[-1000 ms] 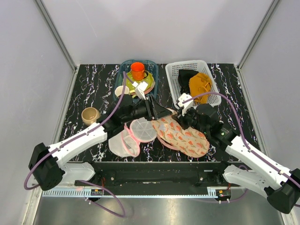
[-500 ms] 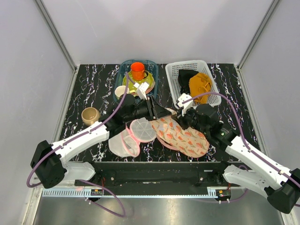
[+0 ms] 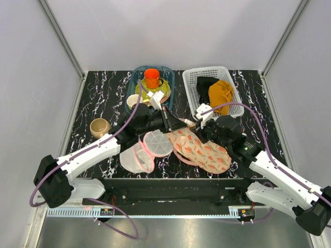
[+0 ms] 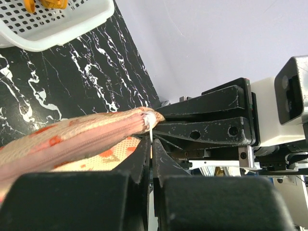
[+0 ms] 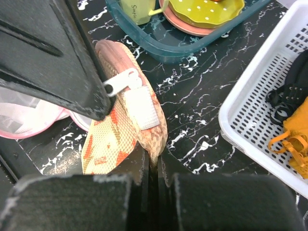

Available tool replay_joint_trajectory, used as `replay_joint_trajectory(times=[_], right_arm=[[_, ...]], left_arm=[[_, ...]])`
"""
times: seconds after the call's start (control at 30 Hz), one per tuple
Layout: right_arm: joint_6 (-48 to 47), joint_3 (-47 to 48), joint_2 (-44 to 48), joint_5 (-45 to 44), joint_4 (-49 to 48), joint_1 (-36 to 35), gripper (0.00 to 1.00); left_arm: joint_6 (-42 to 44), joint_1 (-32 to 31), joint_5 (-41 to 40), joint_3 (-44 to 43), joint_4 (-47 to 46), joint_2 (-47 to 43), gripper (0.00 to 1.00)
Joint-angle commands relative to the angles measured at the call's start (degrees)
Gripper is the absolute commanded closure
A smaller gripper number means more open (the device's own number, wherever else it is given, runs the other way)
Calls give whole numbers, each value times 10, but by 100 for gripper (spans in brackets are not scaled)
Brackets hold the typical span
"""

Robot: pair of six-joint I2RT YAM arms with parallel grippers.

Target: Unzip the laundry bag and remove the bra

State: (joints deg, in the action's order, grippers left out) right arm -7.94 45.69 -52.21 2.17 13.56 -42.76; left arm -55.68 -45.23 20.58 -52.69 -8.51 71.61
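The peach printed laundry bag (image 3: 201, 150) hangs from my two grippers, its pink zip closed (image 4: 72, 142). My left gripper (image 3: 181, 123) is shut on the white zip pull (image 4: 152, 130) at the bag's far end; in the right wrist view the pull shows at the tip of one black finger (image 5: 62, 62). My right gripper (image 3: 199, 129) is shut on the bag's fabric edge (image 5: 155, 144) just beside a white patch (image 5: 139, 108). The bra is hidden.
A white mesh pouch with pink rim (image 3: 147, 150) lies left of the bag. Behind stand a blue tub of dishes (image 3: 168, 72) with an orange cup (image 3: 151, 77), and a white basket (image 3: 191, 90) holding black and mustard garments. A beige cup (image 3: 99, 127) sits left.
My left gripper's jaws have come together on the zip pull. Both arms have stayed almost where they were.
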Motion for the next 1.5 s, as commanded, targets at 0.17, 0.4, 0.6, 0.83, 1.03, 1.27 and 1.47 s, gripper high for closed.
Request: replay_joint_trajectory(times=[0.17, 0.4, 0.6, 0.83, 1.03, 1.27, 1.47], right_arm=[[-41, 3, 49, -90, 46, -9, 100], [-37, -10, 118, -46, 38, -9, 100], [-32, -19, 146, -24, 33, -9, 100], [-24, -19, 130, -24, 36, -9, 100], [-30, -13, 114, -24, 33, -9, 100], [-32, -11, 111, -23, 33, -8, 100], [-33, -14, 110, -23, 33, -8, 100]], left_arm=[[40, 47, -24, 4, 28, -74, 100], [70, 73, -20, 21, 37, -93, 100], [77, 75, 38, 13, 23, -80, 100], [108, 26, 87, -38, 36, -67, 62], [122, -1, 147, -82, 32, -20, 47], [122, -7, 195, -97, 21, 19, 47], [124, -6, 171, -90, 35, 14, 40]])
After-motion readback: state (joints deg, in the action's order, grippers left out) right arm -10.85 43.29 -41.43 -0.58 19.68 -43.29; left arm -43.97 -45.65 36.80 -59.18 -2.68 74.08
